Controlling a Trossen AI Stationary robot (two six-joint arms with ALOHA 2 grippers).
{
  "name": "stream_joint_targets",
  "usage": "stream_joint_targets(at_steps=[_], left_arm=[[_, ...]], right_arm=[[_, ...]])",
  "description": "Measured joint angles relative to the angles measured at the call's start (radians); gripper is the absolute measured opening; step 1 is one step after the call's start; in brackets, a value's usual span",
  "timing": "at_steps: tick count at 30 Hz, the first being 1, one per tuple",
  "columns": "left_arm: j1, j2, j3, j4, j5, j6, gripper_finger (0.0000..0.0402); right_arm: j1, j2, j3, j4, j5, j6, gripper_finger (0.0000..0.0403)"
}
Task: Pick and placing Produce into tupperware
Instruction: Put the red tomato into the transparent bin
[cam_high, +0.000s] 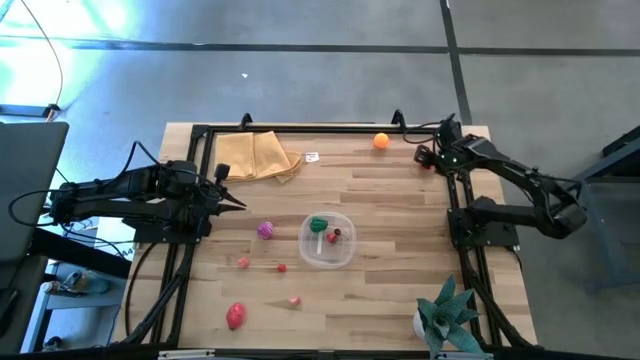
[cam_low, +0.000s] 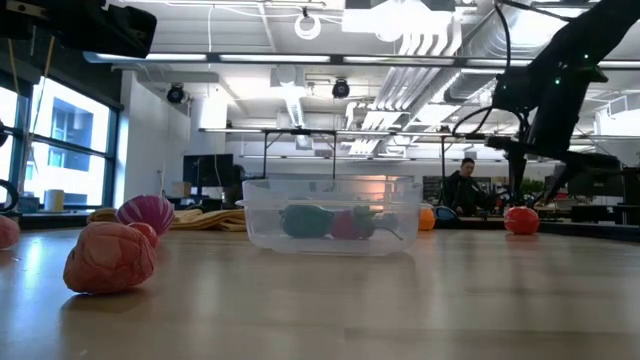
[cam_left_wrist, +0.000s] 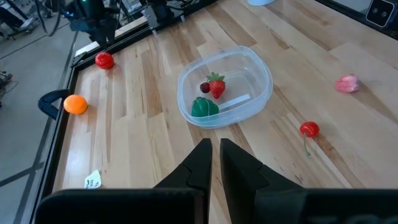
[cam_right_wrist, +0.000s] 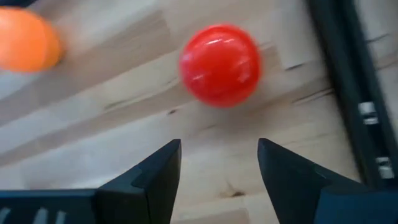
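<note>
Left wrist view: the clear tub (cam_left_wrist: 225, 87) mid-tabletop (cam_left_wrist: 155, 143) holds a strawberry (cam_left_wrist: 216, 85), a green vegetable (cam_left_wrist: 203, 107) and a dark berry (cam_left_wrist: 205, 87); the white tag's (cam_left_wrist: 92, 181) writing looks unreadable. Left pincer (cam_left_wrist: 216, 149) together; right pincer (cam_right_wrist: 219, 158) apart, empty, near a red ball (cam_right_wrist: 219, 64).

We find a robotics lab set inside an open-plan office or industrial hall. The wooden table (cam_high: 400, 190) stands on a bare grey concrete floor (cam_high: 300, 80) marked with dark lines. Beyond the table, the low view shows exposed ceiling ducts (cam_low: 430, 40), hanging cameras or fixtures (cam_low: 340, 88), large windows (cam_low: 60, 140) and rows of desks with monitors (cam_low: 205, 170). A person (cam_low: 462, 185) sits at a workstation in the background. Loose cables (cam_high: 40, 60) trail over the floor.
</note>
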Motion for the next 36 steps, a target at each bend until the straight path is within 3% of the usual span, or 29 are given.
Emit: stream_joint_targets(at_steps=[7,18,36], left_arm=[[0.0,0.0,0.0,0.0,0.0,0.0,0.0024],[0.0,0.0,0.0,0.0,0.0,0.0,0.0024],[0.0,0.0,0.0,0.0,0.0,0.0,0.0024]], right_arm=[[0.0,0.0,-0.002,0.02,0.09,0.0,0.0259],[0.0,0.047,-0.002,0.06,0.143,0.026,0.034],[0.001,0.234,-0.002,0.212,0.141,0.044,0.0346]])
